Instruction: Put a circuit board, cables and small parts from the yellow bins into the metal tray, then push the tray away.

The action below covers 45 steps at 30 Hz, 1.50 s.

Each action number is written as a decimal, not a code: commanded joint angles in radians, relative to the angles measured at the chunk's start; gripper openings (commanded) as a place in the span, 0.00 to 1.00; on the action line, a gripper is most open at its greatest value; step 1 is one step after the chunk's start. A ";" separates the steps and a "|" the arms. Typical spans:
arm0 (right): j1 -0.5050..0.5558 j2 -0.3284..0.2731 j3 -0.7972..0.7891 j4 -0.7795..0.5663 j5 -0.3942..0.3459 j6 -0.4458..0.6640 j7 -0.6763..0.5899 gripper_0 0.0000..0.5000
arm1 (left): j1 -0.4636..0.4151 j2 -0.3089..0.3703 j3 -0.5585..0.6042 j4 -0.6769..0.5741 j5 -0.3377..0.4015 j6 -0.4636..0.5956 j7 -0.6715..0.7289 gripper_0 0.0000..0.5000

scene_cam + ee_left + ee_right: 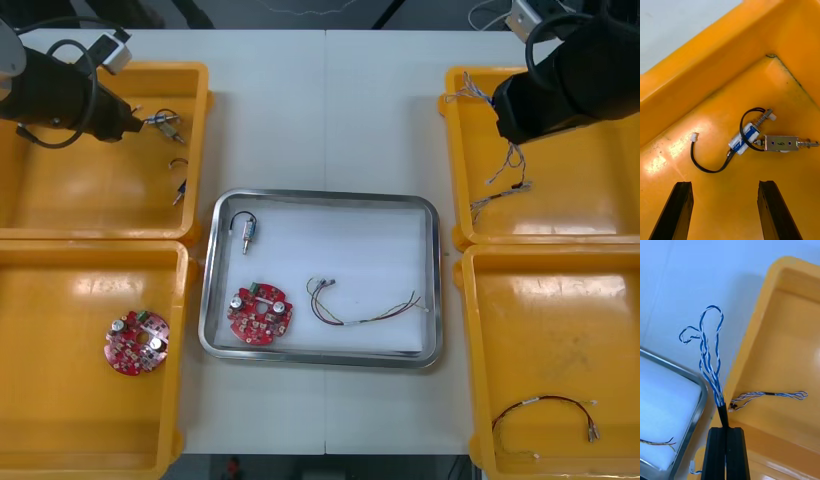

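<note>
Right gripper (725,430): my fingers are closed on the middle of a twisted blue and white cable (710,360), just beside the far right corner of the metal tray (320,196).
Why held so: the cable rises in loose loops, free of the far right yellow bin (790,345), so it can pass over the tray's rim without dragging.
Also in that bin: a second twisted cable (767,395) lies on the floor.
Left gripper (725,185): my fingers stand wide open above the far left yellow bin (696,75), beside the tray's far left corner, touching nothing.
Its target, I judge: the small metal part (747,137) with a blue body and black lead, just ahead of the open fingers; another metal part (784,143) lies right beside it.
In the tray already: a round red circuit board (260,312), a metal part with black lead (245,230), and a thin cable (370,308), probably the red and yellow one.
Risk: the two close parts may come up together.
</note>
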 commanded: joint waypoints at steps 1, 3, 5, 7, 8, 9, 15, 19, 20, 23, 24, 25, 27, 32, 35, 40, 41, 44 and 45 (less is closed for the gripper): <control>0.011 -0.049 0.111 -0.109 -0.024 0.004 0.182 0.00 | -0.054 0.012 0.027 0.050 0.054 -0.089 -0.086 1.00; 0.011 -0.049 0.140 -0.130 -0.030 0.004 0.237 0.00 | -0.054 0.003 0.028 0.064 0.068 -0.114 -0.110 1.00; 0.011 -0.044 0.168 -0.143 -0.047 0.004 0.286 0.00 | -0.054 -0.003 0.028 0.073 0.072 -0.132 -0.115 1.00; 0.009 -0.035 0.206 -0.144 -0.064 0.004 0.343 0.00 | -0.054 -0.014 0.027 0.076 0.074 -0.152 -0.118 1.00; 0.011 -0.030 0.226 -0.144 -0.067 0.004 0.371 0.00 | -0.054 -0.020 0.028 0.085 0.075 -0.169 -0.120 1.00; 0.011 -0.027 0.237 -0.144 -0.064 0.004 0.385 0.00 | -0.054 -0.023 0.027 0.090 0.079 -0.178 -0.123 1.00; 0.011 -0.001 0.372 -0.144 0.010 -0.083 0.495 0.00 | -0.055 -0.045 0.027 0.147 0.137 -0.252 -0.172 1.00; 0.011 0.022 0.462 -0.144 0.097 -0.144 0.541 0.00 | -0.054 -0.048 0.014 0.148 0.146 -0.257 -0.184 1.00; 0.011 0.030 0.491 -0.144 0.128 -0.161 0.544 0.00 | -0.054 -0.049 0.007 0.151 0.152 -0.263 -0.184 1.00; 0.011 0.039 0.563 -0.138 0.180 -0.213 0.550 0.00 | -0.054 -0.049 -0.023 0.168 0.187 -0.289 -0.189 1.00; 0.011 0.039 0.576 -0.133 0.188 -0.224 0.550 0.00 | -0.054 -0.049 -0.029 0.171 0.197 -0.295 -0.190 1.00; 0.011 0.039 0.606 -0.126 0.200 -0.249 0.553 0.00 | -0.054 -0.049 -0.044 0.174 0.210 -0.306 -0.195 1.00; 0.011 0.039 0.643 -0.107 0.217 -0.284 0.560 0.00 | -0.054 -0.049 -0.059 0.174 0.217 -0.313 -0.196 1.00; 0.011 0.039 0.728 -0.025 0.229 -0.371 0.564 0.00 | -0.051 -0.049 -0.062 0.179 0.218 -0.316 -0.201 1.00; 0.011 0.040 0.767 0.003 0.271 -0.404 0.566 0.00 | -0.051 -0.052 -0.064 0.190 0.218 -0.316 -0.205 1.00; 0.011 0.046 0.804 0.064 0.298 -0.442 0.566 0.00 | -0.051 -0.055 -0.064 0.216 0.229 -0.316 -0.221 1.00; 0.011 0.050 0.803 0.074 0.294 -0.445 0.566 0.00 | -0.051 -0.055 -0.064 0.219 0.229 -0.316 -0.221 1.00; 0.011 0.065 0.803 0.114 0.286 -0.468 0.567 0.00 | -0.051 -0.057 -0.064 0.228 0.229 -0.318 -0.227 1.00; 0.011 0.073 0.803 0.124 0.286 -0.470 0.567 0.00 | -0.051 -0.057 -0.064 0.233 0.232 -0.318 -0.228 1.00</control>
